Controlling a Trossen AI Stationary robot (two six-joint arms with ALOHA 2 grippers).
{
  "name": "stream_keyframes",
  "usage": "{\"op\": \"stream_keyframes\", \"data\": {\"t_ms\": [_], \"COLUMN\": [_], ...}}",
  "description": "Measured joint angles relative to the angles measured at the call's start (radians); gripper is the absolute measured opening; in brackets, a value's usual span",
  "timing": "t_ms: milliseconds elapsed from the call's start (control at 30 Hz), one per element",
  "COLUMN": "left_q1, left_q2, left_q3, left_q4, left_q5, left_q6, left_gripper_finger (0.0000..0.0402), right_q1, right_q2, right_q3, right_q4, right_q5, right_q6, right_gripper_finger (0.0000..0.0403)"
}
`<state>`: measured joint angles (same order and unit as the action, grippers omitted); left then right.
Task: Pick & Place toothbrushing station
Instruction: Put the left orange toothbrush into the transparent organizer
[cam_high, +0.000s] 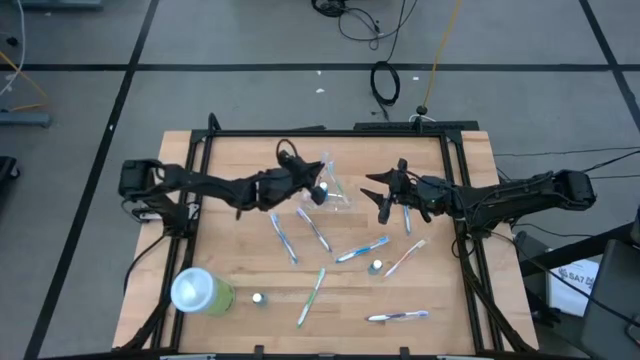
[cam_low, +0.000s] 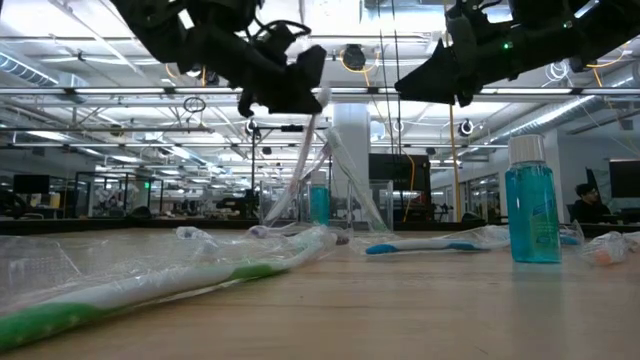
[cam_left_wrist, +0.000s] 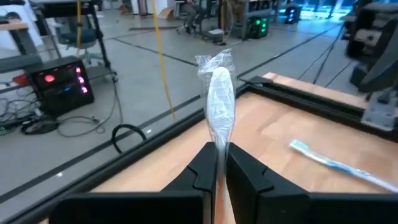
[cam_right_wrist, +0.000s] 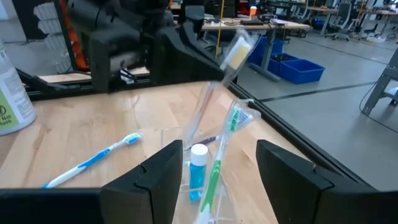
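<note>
Fingers (cam_left_wrist: 214, 171) of the left gripper (cam_high: 318, 192) are clenching a wrapped toothbrush (cam_left_wrist: 219, 99), lifting it over the clear cup (cam_high: 335, 193) at the surface's (cam_high: 240, 255) far middle; the right gripper (cam_high: 385, 200), fingers released, is hovering beside; lowering slowly, aligned with the cup's mouth, looks wise.

Lime-green tumbler (cam_high: 203, 292), pale top, near wooden table (cam_high: 240, 262) front-left corner.

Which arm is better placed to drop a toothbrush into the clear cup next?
Left. Its gripper is shut on a wrapped toothbrush right above the clear cup, while the right gripper hangs open and empty beside it.
</note>
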<state>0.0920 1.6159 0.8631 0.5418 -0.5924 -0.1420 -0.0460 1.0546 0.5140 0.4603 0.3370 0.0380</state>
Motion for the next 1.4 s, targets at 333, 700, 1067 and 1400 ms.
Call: {"op": "stream_keyframes", "data": {"t_ms": [333,700,1067,1400], "left_q1": [-0.038,-0.041,-0.042,-0.063], "left_q2": [0.082,0.178,0.17,0.171], "left_q3": [0.0,0.002,0.001,0.0], "left_q4": [-0.08,-0.08,-0.073,-0.076], "left_q5": [-0.168,-0.183,-0.164,-0.167], "left_q6": [-0.137,-0.238,-0.192,-0.145], "left_gripper_finger": [0.0024,0.0024,0.005,0.0145], "right_q1": [0.0,0.002,0.0,0.0], "right_q2": [0.0,0.0,0.0,0.0], "right_q3": [0.0,0.0,0.0,0.0], "right_q4": [-0.022,-0.041,-0.019,-0.019], "right_q5": [0.0,0.0,0.0,0.0], "right_q6": [0.008,0.034,0.022,0.022], "right_gripper_finger": [0.0196,0.0196,0.0196,0.0196]}}
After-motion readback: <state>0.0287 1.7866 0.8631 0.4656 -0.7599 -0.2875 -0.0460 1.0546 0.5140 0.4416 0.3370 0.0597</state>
